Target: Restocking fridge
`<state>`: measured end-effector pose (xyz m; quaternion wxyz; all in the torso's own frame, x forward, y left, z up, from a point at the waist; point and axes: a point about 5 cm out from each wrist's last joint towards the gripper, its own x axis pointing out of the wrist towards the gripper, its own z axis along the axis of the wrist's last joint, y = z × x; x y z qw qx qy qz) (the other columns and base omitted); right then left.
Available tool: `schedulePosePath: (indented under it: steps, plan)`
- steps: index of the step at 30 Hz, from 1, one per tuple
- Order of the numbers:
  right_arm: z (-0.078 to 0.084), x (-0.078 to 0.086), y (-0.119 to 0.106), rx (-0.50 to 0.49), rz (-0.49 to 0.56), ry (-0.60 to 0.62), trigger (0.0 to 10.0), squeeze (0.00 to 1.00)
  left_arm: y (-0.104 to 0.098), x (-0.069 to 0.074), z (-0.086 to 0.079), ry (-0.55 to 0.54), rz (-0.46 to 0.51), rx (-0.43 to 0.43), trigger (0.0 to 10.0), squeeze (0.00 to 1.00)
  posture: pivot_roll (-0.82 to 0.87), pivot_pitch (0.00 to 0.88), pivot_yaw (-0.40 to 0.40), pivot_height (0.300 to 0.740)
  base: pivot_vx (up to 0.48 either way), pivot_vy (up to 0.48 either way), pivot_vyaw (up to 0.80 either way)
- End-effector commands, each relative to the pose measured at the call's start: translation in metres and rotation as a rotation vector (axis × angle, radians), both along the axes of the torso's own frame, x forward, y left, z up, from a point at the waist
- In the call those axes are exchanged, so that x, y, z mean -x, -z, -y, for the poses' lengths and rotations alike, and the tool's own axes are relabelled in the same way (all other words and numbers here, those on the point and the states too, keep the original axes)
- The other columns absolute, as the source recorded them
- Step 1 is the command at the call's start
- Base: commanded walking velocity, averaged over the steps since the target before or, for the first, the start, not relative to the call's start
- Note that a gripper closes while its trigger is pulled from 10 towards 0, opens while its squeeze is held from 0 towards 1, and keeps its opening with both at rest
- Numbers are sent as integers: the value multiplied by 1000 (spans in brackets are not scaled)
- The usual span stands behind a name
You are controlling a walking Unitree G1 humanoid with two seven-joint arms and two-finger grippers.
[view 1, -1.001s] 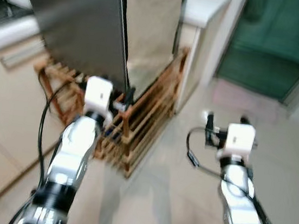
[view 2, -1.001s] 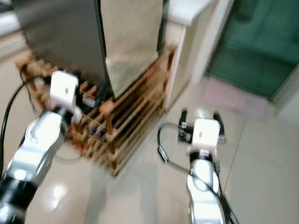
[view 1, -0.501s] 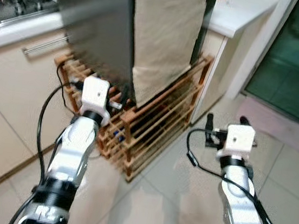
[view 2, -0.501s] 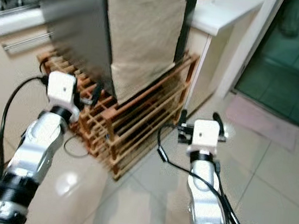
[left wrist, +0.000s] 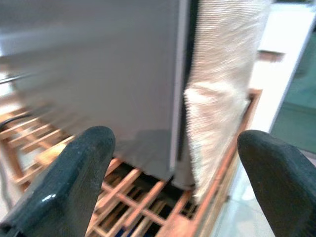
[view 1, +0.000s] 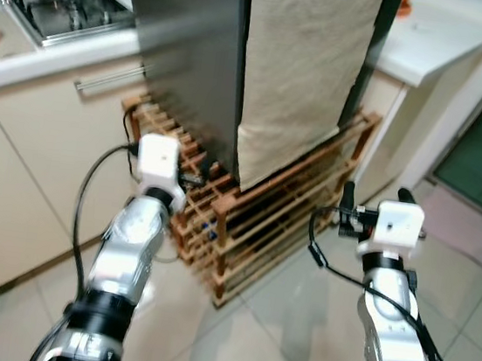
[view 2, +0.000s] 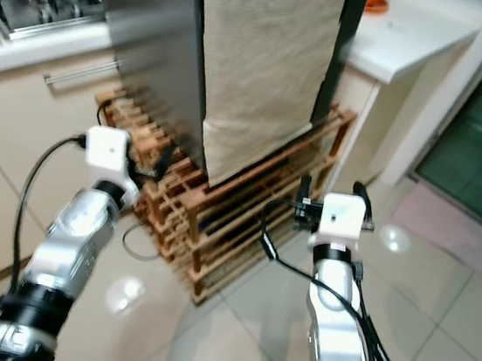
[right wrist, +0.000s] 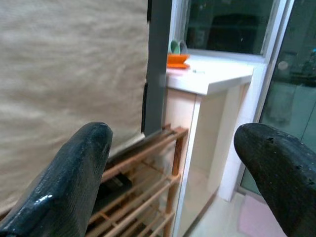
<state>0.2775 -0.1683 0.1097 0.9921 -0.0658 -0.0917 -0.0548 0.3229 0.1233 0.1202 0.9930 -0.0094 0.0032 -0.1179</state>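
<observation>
Two grippers, both with fingers spread wide and holding nothing, hang before us: our left gripper (left wrist: 173,182) near the grey fridge (view 1: 191,51), our right gripper (right wrist: 177,182) over the floor tiles (view 1: 293,328). One beige cloth (view 1: 305,56) drapes the fridge's side; its top is cut off. One wooden rack (view 1: 263,218) stands beneath. Orange dishes (right wrist: 177,59) sit on the white counter (right wrist: 212,79).

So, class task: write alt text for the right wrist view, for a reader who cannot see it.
The right hand, fingers spread wide and empty, faces a beige cloth hanging over a wooden rack. Beyond stand a white counter with an orange dish and a dark glass door.
</observation>
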Motion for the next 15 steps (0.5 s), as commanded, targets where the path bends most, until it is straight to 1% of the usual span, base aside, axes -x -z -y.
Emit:
schedulePosePath:
  steps: [1,3,4,5,6,8,9,12,15]
  plan:
    - [-2,-3,-7,-31,15,-1,10000,0,-15,-4,5,24,40,12,10000,0,-116,0,24,740,0,0,0]
    - [-3,1,-2,-39,-4,-2,10000,0,-16,-4,0,17,45,16,10000,0,-120,0,24,740,0,0,0]
    - [-3,5,2,-35,-21,-8,10000,0,-11,0,-7,9,48,-12,10000,0,-122,0,28,740,0,0,0]
    - [-3,12,8,-25,-43,-21,10000,0,-1,7,-18,10,43,-63,10000,0,-124,0,27,740,0,0,0]
    - [-3,16,12,-15,-56,-30,10000,0,5,12,-25,15,33,-96,10000,0,-122,0,27,740,0,0,0]
    - [1,26,21,10,-93,-41,10000,0,18,23,-37,26,11,-133,10000,0,-117,0,24,740,0,0,0]
    - [2,29,24,17,-108,-43,10000,0,22,26,-41,27,2,-141,10000,0,-117,0,24,740,0,0,0]
    - [7,38,36,15,-160,-30,10000,0,27,31,-46,1,-2,-118,10000,0,-113,0,22,740,0,0,0]
    - [5,36,32,9,-146,-29,10000,0,20,30,-41,-22,27,-96,10000,0,-113,0,22,740,0,0,0]
